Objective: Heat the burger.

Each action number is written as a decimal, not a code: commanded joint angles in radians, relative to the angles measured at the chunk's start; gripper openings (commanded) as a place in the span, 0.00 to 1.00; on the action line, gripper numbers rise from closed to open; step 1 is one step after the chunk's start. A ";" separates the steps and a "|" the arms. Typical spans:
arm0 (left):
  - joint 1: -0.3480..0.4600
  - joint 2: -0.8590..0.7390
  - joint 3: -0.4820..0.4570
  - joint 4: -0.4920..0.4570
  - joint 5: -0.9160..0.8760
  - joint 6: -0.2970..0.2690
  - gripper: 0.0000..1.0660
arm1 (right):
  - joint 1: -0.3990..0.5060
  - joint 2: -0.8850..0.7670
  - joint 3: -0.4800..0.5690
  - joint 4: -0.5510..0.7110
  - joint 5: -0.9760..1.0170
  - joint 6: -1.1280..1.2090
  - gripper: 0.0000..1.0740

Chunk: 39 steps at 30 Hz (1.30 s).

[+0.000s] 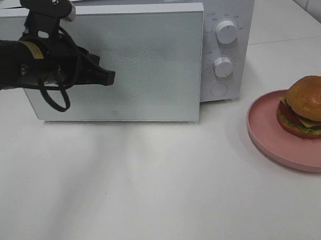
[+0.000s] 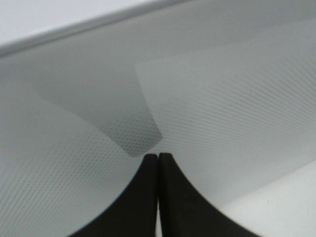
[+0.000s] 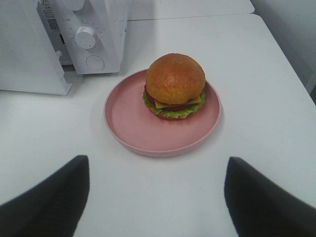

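The burger (image 1: pixel 311 105), with a glossy brown bun, cheese, tomato and lettuce, sits on a pink plate (image 1: pixel 265 129) at the right of the table. It shows centrally in the right wrist view as burger (image 3: pixel 175 81) on plate (image 3: pixel 131 123). My right gripper (image 3: pixel 157 164) hovers open short of the plate, holding nothing. The white microwave (image 1: pixel 226 4) stands at the back, its door (image 1: pixel 144 65) ajar. My left gripper (image 1: pixel 110 77) is shut, with its tips (image 2: pixel 158 160) right at the door's front face; I cannot tell if they touch.
Two knobs (image 1: pixel 226 31) and a round button are on the microwave's right panel. The right arm is out of the exterior high view. A white table (image 1: pixel 156 199) stretches in front of the microwave; the plate lies near the right edge.
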 commanded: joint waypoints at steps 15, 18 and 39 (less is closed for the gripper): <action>-0.088 0.200 -0.319 0.003 0.002 0.001 0.00 | -0.005 -0.022 0.000 0.002 -0.011 -0.009 0.67; -0.099 0.239 -0.378 0.003 0.015 0.001 0.00 | -0.005 -0.022 0.000 0.002 -0.011 -0.009 0.67; -0.156 0.147 -0.509 0.057 0.634 0.001 0.00 | -0.005 -0.021 0.000 0.002 -0.011 -0.008 0.67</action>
